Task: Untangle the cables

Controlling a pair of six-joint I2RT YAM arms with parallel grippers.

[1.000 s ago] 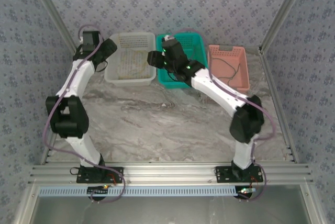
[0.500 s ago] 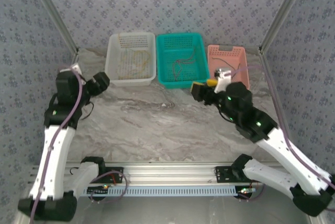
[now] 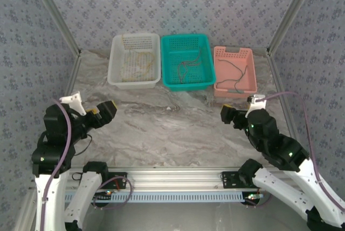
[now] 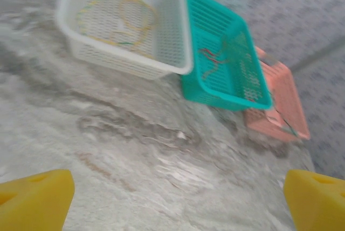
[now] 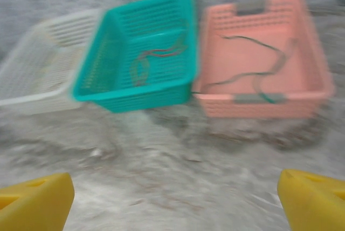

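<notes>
Three perforated plastic baskets stand in a row at the far side of the marbled table [image 3: 161, 128], one cable apiece. The white basket [image 3: 133, 83] holds a coiled thin yellow cable [image 3: 135, 63], the teal basket [image 3: 188, 85] a looped red-orange cable [image 3: 186, 69], and the pink basket [image 3: 233, 51] a snaking dark green cable [image 3: 234, 74]; none keeps a single heading. Left pincer [image 3: 102, 111] and right pincer [image 3: 229, 115] hover empty, fingers wide apart.

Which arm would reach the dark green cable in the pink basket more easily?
Right, probably: the right gripper hangs open just before the pink basket with the dark green cable; the left gripper is across the table.
</notes>
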